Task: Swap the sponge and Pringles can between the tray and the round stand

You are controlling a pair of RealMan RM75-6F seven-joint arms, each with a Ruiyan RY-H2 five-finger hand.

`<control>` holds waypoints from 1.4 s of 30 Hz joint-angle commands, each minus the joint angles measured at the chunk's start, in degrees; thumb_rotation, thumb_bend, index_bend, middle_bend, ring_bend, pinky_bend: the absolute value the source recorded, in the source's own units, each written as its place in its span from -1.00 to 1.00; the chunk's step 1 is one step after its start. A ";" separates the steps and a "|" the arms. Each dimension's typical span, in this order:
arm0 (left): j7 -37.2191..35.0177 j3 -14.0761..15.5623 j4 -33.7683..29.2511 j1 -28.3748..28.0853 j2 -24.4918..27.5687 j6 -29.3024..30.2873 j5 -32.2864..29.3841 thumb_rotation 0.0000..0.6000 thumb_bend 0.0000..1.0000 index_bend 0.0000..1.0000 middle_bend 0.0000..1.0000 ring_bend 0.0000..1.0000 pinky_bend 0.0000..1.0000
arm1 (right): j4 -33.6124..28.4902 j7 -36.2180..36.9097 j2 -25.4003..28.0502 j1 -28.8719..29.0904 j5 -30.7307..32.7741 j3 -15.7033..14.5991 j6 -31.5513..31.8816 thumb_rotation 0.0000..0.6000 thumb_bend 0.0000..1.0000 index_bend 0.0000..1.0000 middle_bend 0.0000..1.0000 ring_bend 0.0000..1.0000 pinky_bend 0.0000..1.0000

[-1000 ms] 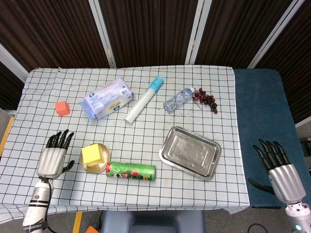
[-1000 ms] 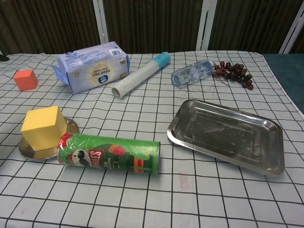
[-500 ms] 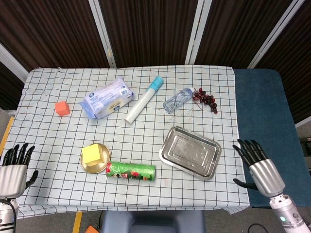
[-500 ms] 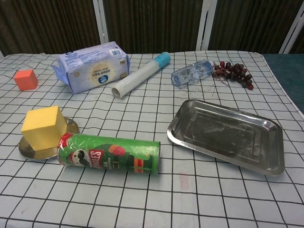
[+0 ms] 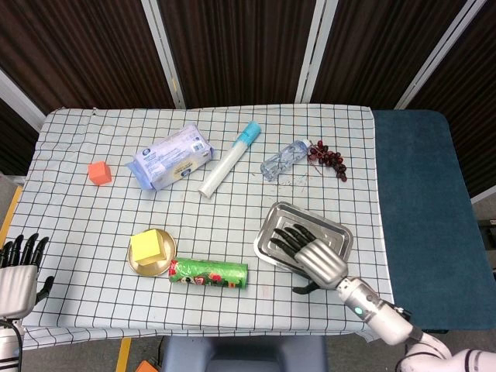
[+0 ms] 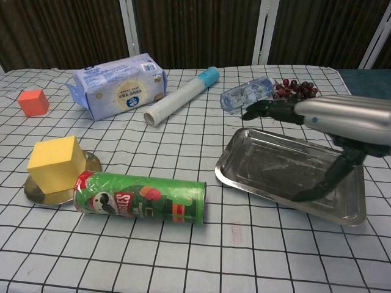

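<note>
A yellow sponge (image 5: 146,247) (image 6: 55,162) sits on the round gold stand (image 5: 165,263) (image 6: 93,162) at the front left. A green Pringles can (image 5: 208,273) (image 6: 140,198) lies on its side on the cloth, right beside the stand. The steel tray (image 5: 335,234) (image 6: 263,162) at the front right holds nothing. My right hand (image 5: 310,249) (image 6: 333,122) hovers open over the tray with its fingers spread, pointing toward the can. My left hand (image 5: 18,270) is open above the table's left front corner, seen only in the head view.
Along the back lie an orange cube (image 5: 98,172) (image 6: 33,102), a pack of wet wipes (image 5: 169,156) (image 6: 120,84), a white tube with a blue cap (image 5: 229,159) (image 6: 180,96), a crushed plastic bottle (image 5: 284,160) (image 6: 246,94) and dark grapes (image 5: 328,159) (image 6: 297,90).
My right hand has swung in from beyond the table's right edge to above the tray. My left hand has drawn back from beside the stand to the left front corner.
</note>
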 commanded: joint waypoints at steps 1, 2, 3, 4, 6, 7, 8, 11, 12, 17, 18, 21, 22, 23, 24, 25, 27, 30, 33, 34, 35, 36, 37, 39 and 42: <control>0.41 -0.19 -0.19 0.01 0.04 -0.71 0.03 1.00 -0.36 -0.70 -0.78 -0.99 -0.78 | -0.87 -4.32 -4.57 3.47 4.51 2.22 -3.40 1.00 -0.96 -0.75 -0.89 -0.99 -0.72; 0.42 -0.23 -0.15 0.02 0.03 -0.93 0.06 1.00 -0.36 -0.69 -0.77 -0.99 -0.78 | -0.87 -4.96 -5.30 4.03 5.43 2.46 -3.80 1.00 -0.96 -0.74 -0.89 -0.99 -0.72; 0.41 -0.28 -0.14 0.08 0.03 -1.29 -0.06 1.00 -0.36 -0.69 -0.77 -0.98 -0.78 | -0.75 -5.64 -6.45 4.93 6.81 2.78 -4.57 1.00 -0.96 -0.74 -0.89 -0.99 -0.72; 0.44 -0.38 -0.21 0.10 0.07 -1.54 -0.20 1.00 -0.36 -0.69 -0.76 -0.98 -0.78 | -0.56 -6.12 -7.22 5.52 7.87 2.98 -5.05 1.00 -0.96 -0.73 -0.88 -0.98 -0.72; 0.41 -0.67 -0.46 0.18 0.18 -1.93 -0.48 1.00 -0.36 -0.69 -0.76 -0.98 -0.78 | 0.17 -7.20 -8.96 6.91 10.27 3.28 -6.16 1.00 -0.96 -0.71 -0.87 -0.97 -0.72; 0.39 -0.81 -0.57 0.23 0.21 -2.05 -0.60 1.00 -0.36 -0.69 -0.76 -0.98 -0.78 | 0.66 -7.62 -9.78 7.54 11.27 3.41 -6.61 1.00 -0.96 -0.70 -0.86 -0.97 -0.72; 0.42 -0.91 -0.66 0.27 0.24 -2.19 -0.72 1.00 -0.36 -0.69 -0.76 -0.98 -0.78 | 1.31 -8.00 -10.70 8.19 12.24 3.55 -7.04 1.00 -0.96 -0.70 -0.86 -0.96 -0.72; 0.48 -1.25 -0.86 0.32 0.24 -2.81 -1.13 1.00 -0.36 -0.69 -0.76 -0.98 -0.78 | 4.45 -9.28 -14.27 10.52 15.41 3.94 -8.42 1.00 -0.96 -0.68 -0.85 -0.95 -0.72; 0.41 -1.30 -1.00 0.32 0.23 -3.15 -1.22 1.00 -0.36 -0.69 -0.76 -0.98 -0.78 | 6.02 -9.79 -15.82 11.49 16.69 4.08 -8.95 1.00 -0.96 -0.67 -0.85 -0.95 -0.72; 0.04 -1.07 -1.08 0.13 0.76 -4.90 -1.08 1.00 -0.36 -0.69 -0.75 -0.97 -0.78 | 12.11 -10.72 -21.62 14.76 20.86 4.35 -10.40 1.00 -0.96 -0.57 -0.79 -0.91 -0.72; -0.12 -1.14 -1.19 0.16 0.85 -4.98 -1.15 1.00 -0.36 -0.69 -0.75 -0.97 -0.78 | 12.81 -10.78 -22.25 15.07 21.16 4.33 -10.44 1.00 -0.96 -0.55 -0.78 -0.90 -0.72; -0.33 -1.22 -1.31 0.20 0.96 -5.06 -1.17 1.00 -0.36 -0.69 -0.75 -0.97 -0.78 | 13.69 -10.85 -23.02 15.44 21.45 4.29 -10.34 1.00 -0.96 -0.47 -0.72 -0.85 -0.72; -0.70 -1.34 -1.41 0.25 1.08 -5.07 -1.16 1.00 -0.36 -0.69 -0.75 -0.97 -0.78 | 14.69 -10.96 -23.83 15.81 21.61 4.20 -10.25 1.00 -0.96 -0.39 -0.67 -0.81 -0.70; -1.13 -1.39 -1.48 0.32 1.27 -5.11 -1.03 1.00 -0.36 -0.69 -0.75 -0.97 -0.78 | 16.00 -11.04 -24.87 16.23 21.72 4.08 -10.04 1.00 -0.96 -0.31 -0.62 -0.77 -0.69; -1.78 -1.38 -1.62 0.41 1.58 -4.87 -0.49 1.00 -0.36 -0.69 -0.74 -0.97 -0.78 | 18.03 -10.60 -26.50 16.58 21.68 4.13 -9.64 1.00 -0.96 -0.24 -0.59 -0.74 -0.67; -2.12 -1.37 -1.63 0.48 1.71 -4.82 -0.27 1.00 -0.36 -0.69 -0.74 -0.97 -0.78 | 19.19 -10.22 -27.34 16.69 21.28 4.09 -9.15 1.00 -0.96 -0.18 -0.55 -0.70 -0.64; -2.49 -1.38 -1.61 0.57 1.88 -4.94 -0.04 1.00 -0.36 -0.69 -0.74 -0.97 -0.78 | 21.00 -9.46 -28.37 16.73 20.13 3.81 -8.02 1.00 -0.96 -0.06 -0.47 -0.63 -0.59; -2.71 -1.53 -1.68 0.65 1.98 -5.19 -0.07 1.00 -0.36 -0.69 -0.74 -0.97 -0.78 | 22.81 -8.76 -29.19 16.73 18.99 3.47 -6.68 1.00 -0.96 0.09 -0.36 -0.51 -0.51; -2.59 -1.58 -1.70 0.69 2.02 -5.48 -0.05 1.00 -0.36 -0.69 -0.73 -0.96 -0.78 | 24.70 -8.69 -30.02 16.69 18.06 3.06 -5.32 1.00 -0.96 0.20 -0.26 -0.37 -0.37; -2.57 -1.56 -1.76 0.71 2.08 -5.60 -0.02 1.00 -0.36 -0.69 -0.73 -0.96 -0.78 | 25.25 -8.66 -30.23 16.63 17.75 2.91 -4.88 1.00 -0.96 0.25 -0.22 -0.33 -0.32; -2.56 -1.56 -1.82 0.72 2.12 -5.75 -0.03 1.00 -0.36 -0.69 -0.73 -0.96 -0.78 | 25.77 -8.46 -30.41 16.50 17.39 2.76 -4.33 1.00 -0.96 0.28 -0.19 -0.30 -0.29; -2.53 -1.58 -1.82 0.71 2.12 -5.81 -0.03 1.00 -0.36 -0.69 -0.73 -0.96 -0.78 | 25.93 -8.26 -30.44 16.43 17.21 2.71 -4.08 1.00 -0.96 0.34 -0.14 -0.22 -0.23; -2.46 -1.62 -1.79 0.71 2.12 -5.90 -0.01 1.00 -0.36 -0.69 -0.73 -0.96 -0.78 | 26.07 -7.75 -30.36 16.24 16.80 2.67 -3.53 1.00 -0.96 0.38 -0.11 -0.16 -0.19; -2.37 -1.63 -1.84 0.75 2.14 -6.07 0.00 1.00 -0.36 -0.69 -0.73 -0.96 -0.78 | 25.70 -6.81 -29.74 15.75 15.90 2.62 -2.25 1.00 -0.96 0.48 -0.04 0.00 -0.08; -2.20 -1.70 -1.92 0.78 2.13 -6.16 0.09 1.00 -0.36 -0.69 -0.73 -0.96 -0.78 | 24.21 -5.86 -27.99 14.81 13.94 2.57 0.45 1.00 -0.94 0.58 0.03 0.11 0.02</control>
